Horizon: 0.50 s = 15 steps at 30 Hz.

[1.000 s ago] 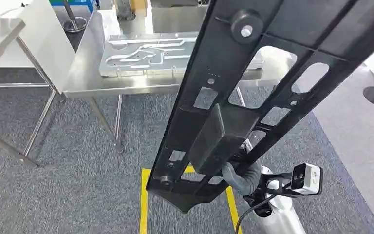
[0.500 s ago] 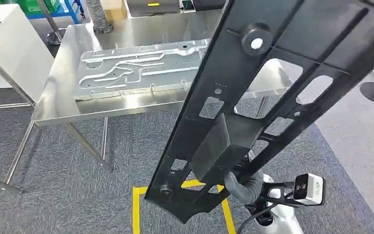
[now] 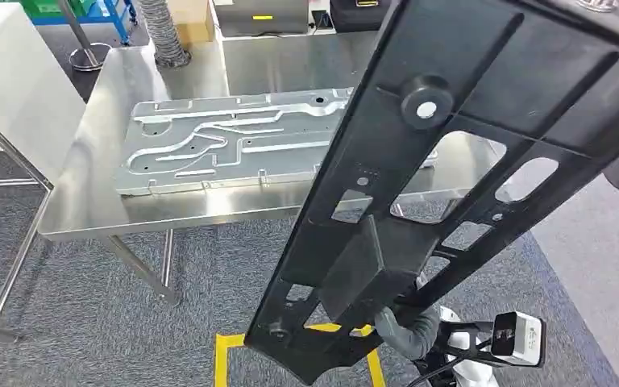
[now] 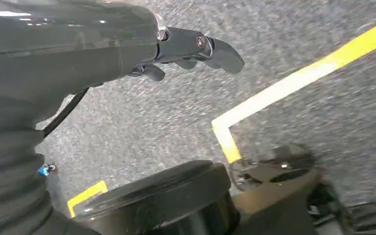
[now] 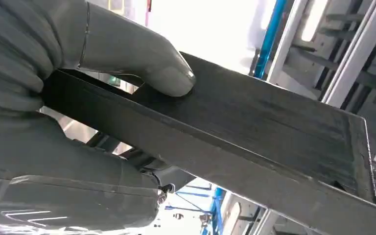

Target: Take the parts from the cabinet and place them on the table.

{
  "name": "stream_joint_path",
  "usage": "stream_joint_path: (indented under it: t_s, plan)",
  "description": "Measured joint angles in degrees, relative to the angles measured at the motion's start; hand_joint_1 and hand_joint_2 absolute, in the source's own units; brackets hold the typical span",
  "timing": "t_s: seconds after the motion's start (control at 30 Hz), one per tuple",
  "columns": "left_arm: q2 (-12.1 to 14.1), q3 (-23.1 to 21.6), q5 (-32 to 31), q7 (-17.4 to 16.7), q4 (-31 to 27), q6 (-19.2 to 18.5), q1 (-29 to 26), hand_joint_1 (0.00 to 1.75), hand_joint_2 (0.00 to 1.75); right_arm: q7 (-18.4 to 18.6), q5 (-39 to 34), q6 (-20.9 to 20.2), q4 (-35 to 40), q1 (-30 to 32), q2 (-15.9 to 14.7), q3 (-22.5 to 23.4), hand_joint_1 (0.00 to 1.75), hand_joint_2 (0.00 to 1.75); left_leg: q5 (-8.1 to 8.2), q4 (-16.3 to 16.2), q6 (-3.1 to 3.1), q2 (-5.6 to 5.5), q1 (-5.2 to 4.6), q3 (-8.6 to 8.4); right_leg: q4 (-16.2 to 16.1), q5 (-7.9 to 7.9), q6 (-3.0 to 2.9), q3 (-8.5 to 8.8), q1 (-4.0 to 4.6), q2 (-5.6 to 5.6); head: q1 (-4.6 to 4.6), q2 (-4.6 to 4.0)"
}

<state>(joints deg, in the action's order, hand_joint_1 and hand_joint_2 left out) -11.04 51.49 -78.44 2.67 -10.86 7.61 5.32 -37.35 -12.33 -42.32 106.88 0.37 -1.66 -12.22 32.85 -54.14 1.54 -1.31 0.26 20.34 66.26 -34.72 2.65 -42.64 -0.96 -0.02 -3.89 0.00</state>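
We hold a long black plastic frame panel with cut-out windows in our right hand, whose grey fingers are wrapped around a raised rectangular block on the panel's underside; in the right wrist view the thumb presses flat on the block's dark face while the rest of the hand clamps it from the other side. The grip sits near the panel's lower end, so most of the panel runs up and away from the hand, its long axis slanting from low by our body to high on the right — the far end passes over the near right corner of the stainless steel table ahead.

That table already carries a flat stamped silver metal plate with curved channels, lying across its middle. Bare steel shows along the near edge in front of the plate and on the far side behind it.

Our left hand hangs over grey carpet marked with yellow floor tape; its dark fingers are loosely curled with nothing in them (we judge it idle).

The relation that matters: the table lies forward and to the left of the holding hand, and the panel's long axis points past its right corner — we judge that the panel must swing leftward and tip down before it can lie flat.
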Motion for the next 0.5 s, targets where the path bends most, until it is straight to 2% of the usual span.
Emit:
stream_joint_path:
  t_s: [0.03,0.07,0.1,0.13,0.17,0.2,0.23,0.27,0.3,0.33,0.4,0.43,0.47,0.5]
  plan:
    - [0.0,-0.04,-0.09,-0.02,0.0,-0.05,-0.11,0.0,1.75,0.0,0.07,0.0,0.0,0.32,0.0,0.2,1.75,1.75,1.38,0.01,-0.23,0.05,0.06,-1.1,-4.13,7.25,0.14,-0.02,-0.16,-0.22,0.0,0.0]
    - [0.0,-0.07,-0.22,-0.11,0.02,-0.09,-0.14,0.0,1.75,-0.02,0.15,0.0,0.02,0.84,0.0,0.39,1.75,1.75,2.92,-0.46,-0.57,0.08,-0.23,-2.62,-7.05,17.16,-0.01,-0.16,-0.13,-0.73,0.0,0.0]
    - [0.0,-0.15,-0.26,-0.15,0.02,-0.11,-0.19,0.0,1.75,0.04,0.32,0.0,0.02,0.97,0.02,0.5,1.75,1.75,3.8,0.15,-1.11,-0.03,-0.38,-2.89,-5.54,15.83,-1.45,0.21,0.27,-0.81,0.02,0.0]
    - [0.07,-0.22,-0.37,-0.26,0.0,-0.09,0.17,0.0,1.75,-0.02,0.48,0.0,0.52,1.24,0.04,0.59,1.75,1.75,4.59,0.84,-1.41,0.17,-0.39,-3.93,-5.18,15.22,-1.85,0.34,0.32,-0.5,-0.11,0.0]
    - [0.09,-0.26,-0.48,-0.24,0.0,-0.13,0.46,0.0,1.75,-0.02,0.55,0.02,1.14,1.2,0.07,0.72,1.75,1.75,3.84,0.57,-1.89,0.31,-0.31,-4.77,-5.16,14.0,-2.44,0.72,0.32,-0.37,-0.04,0.0]
    - [0.09,-0.28,-0.59,-0.24,0.0,-0.22,0.93,0.0,1.75,-0.11,0.61,0.0,1.55,1.16,0.11,0.83,1.75,1.75,1.42,-3.21,-2.18,0.24,-0.47,-3.01,-5.19,13.3,-2.95,1.64,0.19,0.0,-0.04,0.0]
    - [0.11,-0.31,-0.66,-0.26,0.0,-0.24,1.07,0.0,1.75,-0.17,0.74,0.0,1.95,1.47,0.26,0.9,1.75,1.75,-0.93,-8.94,-2.21,0.35,-0.24,-0.21,-5.94,12.5,-3.28,2.97,-0.04,-0.06,-0.04,0.0]
    - [0.09,-0.31,-0.74,-0.26,0.0,-0.24,1.02,0.0,1.75,-0.2,0.81,-0.04,2.03,1.59,0.33,0.94,1.75,1.75,-2.59,-14.31,-2.62,0.53,-0.2,3.22,-6.47,11.63,-3.51,4.41,-0.12,-0.17,-0.06,0.0]
    - [0.07,-0.31,-0.74,-0.22,0.0,-0.33,1.0,0.0,1.75,-0.17,0.9,-0.09,2.05,1.71,0.44,0.96,1.75,1.75,-2.0,-18.51,-3.05,0.64,-0.1,6.82,-6.93,10.83,-3.68,5.75,-0.14,-0.15,-0.04,0.0]
    - [0.07,-0.31,-0.72,-0.17,0.0,-0.42,1.18,0.0,1.75,-0.17,0.98,-0.15,2.08,1.95,0.44,1.01,1.75,1.75,0.72,-20.54,-3.35,0.71,-0.02,9.78,-7.32,9.92,-3.71,7.14,-0.14,-0.09,-0.04,0.0]
    - [0.18,-0.28,-0.61,-0.06,0.0,-0.44,1.32,0.0,1.75,-0.18,1.03,-0.5,2.14,2.3,0.55,1.16,1.75,1.75,7.96,-20.45,-3.58,0.9,0.01,13.83,-7.85,7.91,-3.68,10.11,-0.19,0.07,-0.04,0.0]
    - [0.18,-0.28,-0.57,-0.02,0.0,-0.44,1.62,0.0,1.75,-0.18,1.05,-0.89,2.23,2.45,0.65,1.27,1.75,1.75,10.65,-19.13,-3.45,0.94,0.01,15.13,-7.97,6.82,-3.62,11.67,-0.19,0.09,-0.04,0.0]
    - [0.18,-0.28,-0.57,0.0,0.0,-0.42,1.67,0.0,1.75,-0.15,1.09,-1.09,2.23,2.5,0.85,1.33,1.75,1.75,10.99,-17.03,-3.14,0.94,0.0,16.0,-8.02,5.75,-3.55,13.12,-0.19,0.12,-0.04,0.0]
    - [0.18,-0.28,-0.55,0.11,0.0,-0.42,1.67,0.0,1.75,-0.15,1.16,-1.29,2.23,2.54,1.01,1.4,1.75,1.75,8.56,-14.14,-2.67,0.96,-0.05,16.55,-8.04,4.63,-3.45,14.57,-0.17,0.12,-0.04,0.0]
